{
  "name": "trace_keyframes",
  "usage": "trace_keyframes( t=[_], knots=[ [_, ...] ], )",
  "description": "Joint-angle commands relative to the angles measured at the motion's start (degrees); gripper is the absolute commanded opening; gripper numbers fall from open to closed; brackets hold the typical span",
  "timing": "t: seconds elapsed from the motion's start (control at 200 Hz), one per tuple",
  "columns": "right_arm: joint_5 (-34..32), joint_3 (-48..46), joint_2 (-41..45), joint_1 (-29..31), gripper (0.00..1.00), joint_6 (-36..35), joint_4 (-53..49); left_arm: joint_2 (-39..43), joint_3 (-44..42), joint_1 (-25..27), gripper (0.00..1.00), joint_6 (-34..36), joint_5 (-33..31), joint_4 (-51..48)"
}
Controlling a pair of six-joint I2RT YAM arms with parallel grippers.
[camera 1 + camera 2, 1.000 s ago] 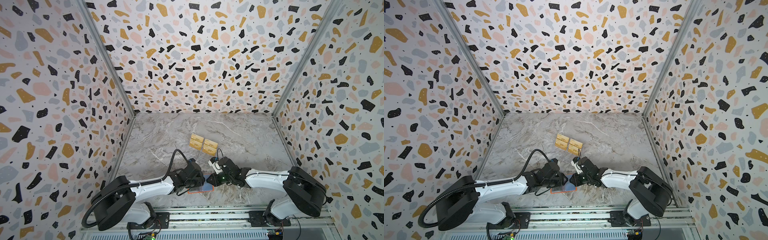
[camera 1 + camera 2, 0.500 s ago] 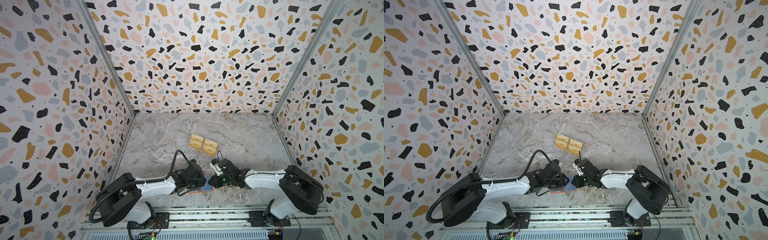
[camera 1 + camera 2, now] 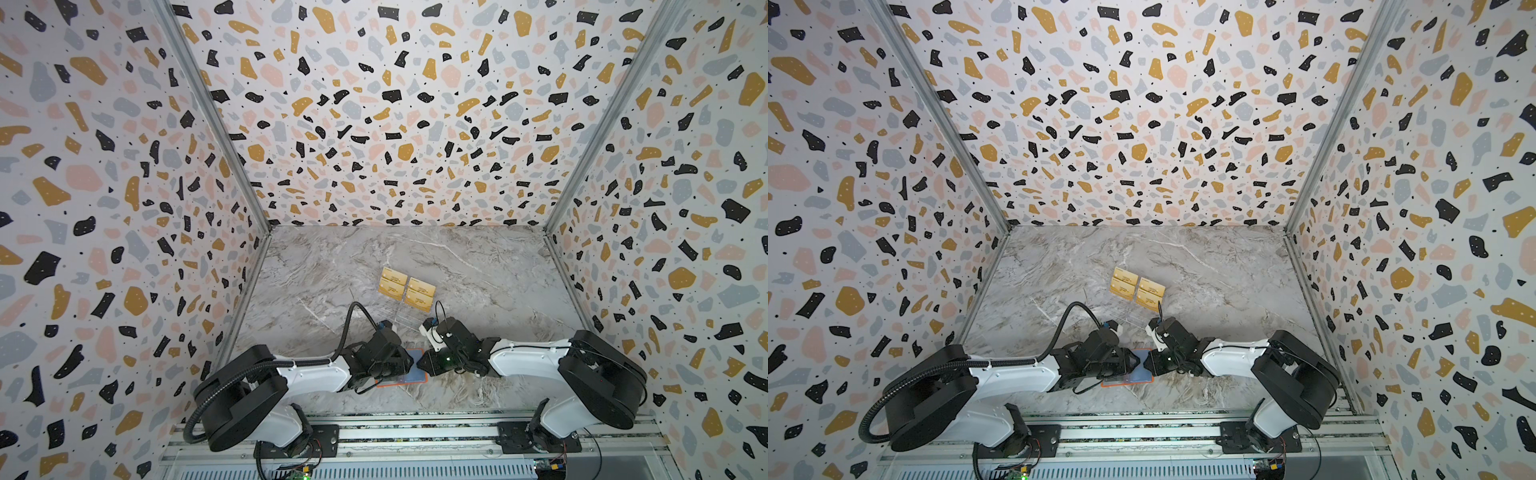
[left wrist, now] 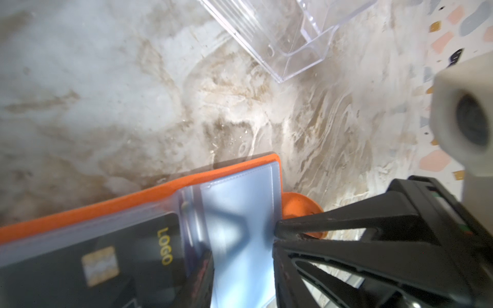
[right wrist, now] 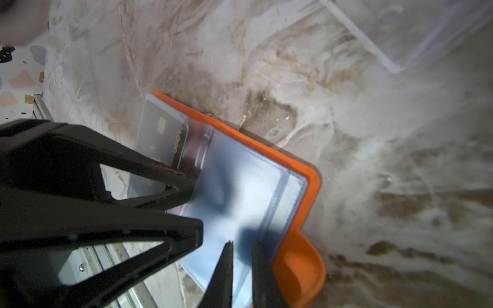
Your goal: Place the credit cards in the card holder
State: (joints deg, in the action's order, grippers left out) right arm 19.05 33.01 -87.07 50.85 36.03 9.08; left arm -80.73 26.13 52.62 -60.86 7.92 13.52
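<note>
1. Item: left gripper [image 5: 196,210]. Jaws partly apart, tips down on the clear sleeves [image 5: 240,192] beside the fold of the card holder [image 3: 415,374]. A bluish leaf shows in the gap; whether it is pinched cannot be told.
2. Item: right gripper [image 5: 242,246]. Jaws almost together, with a narrow gap between the tips. The tips point at the outer part of the opposite page, close to the snap tab [image 5: 301,266]. Nothing shows in the gap but the sleeve beneath.
3. In both top views the 2 grippers meet tip to tip over the holder, very close together.
4. Item: card holder. Orange, lying open and flat on the marble table [image 3: 457,270], near the front edge and about midway between the 2 arm bases. Bluish clear sleeves fill the inside, an orange border shows round them, and 1 rounded orange tab projects from the outer edge.
5. Item: black card [image 4: 120,261]. 1 piece, with gold "LOGO" lettering and a gold chip, lying in the sleeve on the left gripper's side under hazy film, lettered end toward the fold.
6. Item: gold-tan cards [image 3: 406,289]. 4 pieces, set 2 by 2, farther back on the table, well apart from the holder.
7. Item: clear stand [image 4: 288,40]. Transparent and stepped, lying between the gold-tan cards and the holder.
</note>
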Motion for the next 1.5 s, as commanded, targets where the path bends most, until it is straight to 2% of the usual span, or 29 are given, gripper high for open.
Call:
trace_keyframes(
  t=[0.0, 0.3, 0.631, 0.876, 1.051, 1.497],
  knots=[
    [-0.5, 0.5, -0.7, -0.1, 0.16, 0.1, -1.6, 0.6, -3.0, -0.9, 0.4, -2.6, 3.5, 5.7],
    [-0.2, 0.9, -1.0, -0.1, 0.16, 0.2, -1.5, 0.9, -8.5, -3.0, 0.41, -7.0, 9.0, 20.1],
    [-0.2, 1.1, -0.7, -0.1, 0.16, 0.3, -1.5, -0.1, -10.9, -4.9, 0.41, -8.6, 11.4, 27.3],
    [-0.6, 1.3, 0.4, -0.1, 0.15, 0.5, -1.7, -2.7, -11.0, -5.3, 0.4, -7.7, 12.1, 28.9],
    [-1.0, 1.9, 0.9, 0.0, 0.15, 0.5, -2.3, -4.0, -11.8, -5.4, 0.36, -7.1, 12.3, 30.8],
    [-3.1, 0.6, 5.0, -0.1, 0.14, 1.4, -2.3, -4.3, -12.1, -5.6, 0.15, -6.2, 11.6, 30.0]
  ],
)
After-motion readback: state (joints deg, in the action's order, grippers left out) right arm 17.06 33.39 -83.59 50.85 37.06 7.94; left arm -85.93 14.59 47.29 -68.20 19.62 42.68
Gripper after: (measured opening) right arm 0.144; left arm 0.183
